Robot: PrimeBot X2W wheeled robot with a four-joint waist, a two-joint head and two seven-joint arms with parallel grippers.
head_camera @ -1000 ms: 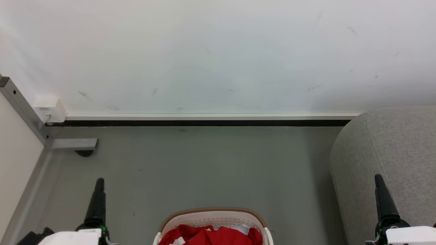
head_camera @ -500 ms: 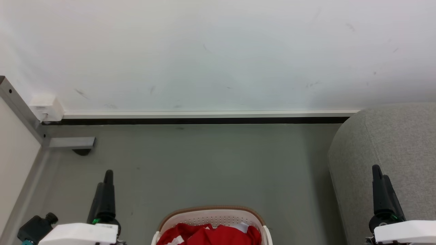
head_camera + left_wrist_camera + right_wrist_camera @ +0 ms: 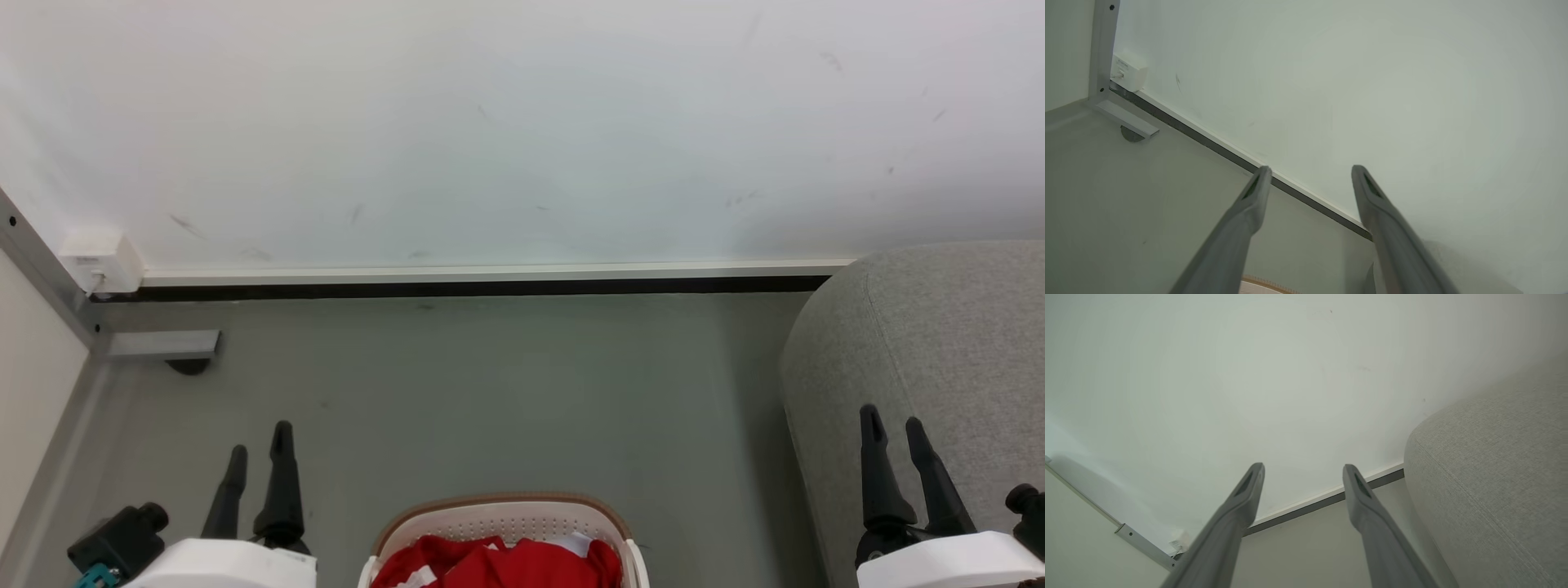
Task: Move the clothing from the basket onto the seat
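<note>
The white basket point(image 3: 502, 517) with its brown rim sits on the floor at the bottom middle of the head view, cut off by the frame edge. Red clothing point(image 3: 498, 563) with white patches fills it. The grey seat point(image 3: 939, 343) rises at the right, also seen in the right wrist view as a grey rounded bulk point(image 3: 1494, 469). My left gripper point(image 3: 260, 437) stands open left of the basket, above the floor. My right gripper point(image 3: 891, 418) is open in front of the seat's side. Both hold nothing. A sliver of the basket rim point(image 3: 1261, 281) shows in the left wrist view.
A white wall point(image 3: 522, 122) with a dark baseboard point(image 3: 490, 287) runs across the back. A metal frame post with a foot point(image 3: 159, 345) and a small white box point(image 3: 102, 260) stand at the left corner. Grey floor point(image 3: 490, 392) lies between basket and wall.
Both grippers have turned so that their two fingers now show spread apart; the left has moved slightly right, the right hardly at all. The camera has shifted slightly.
</note>
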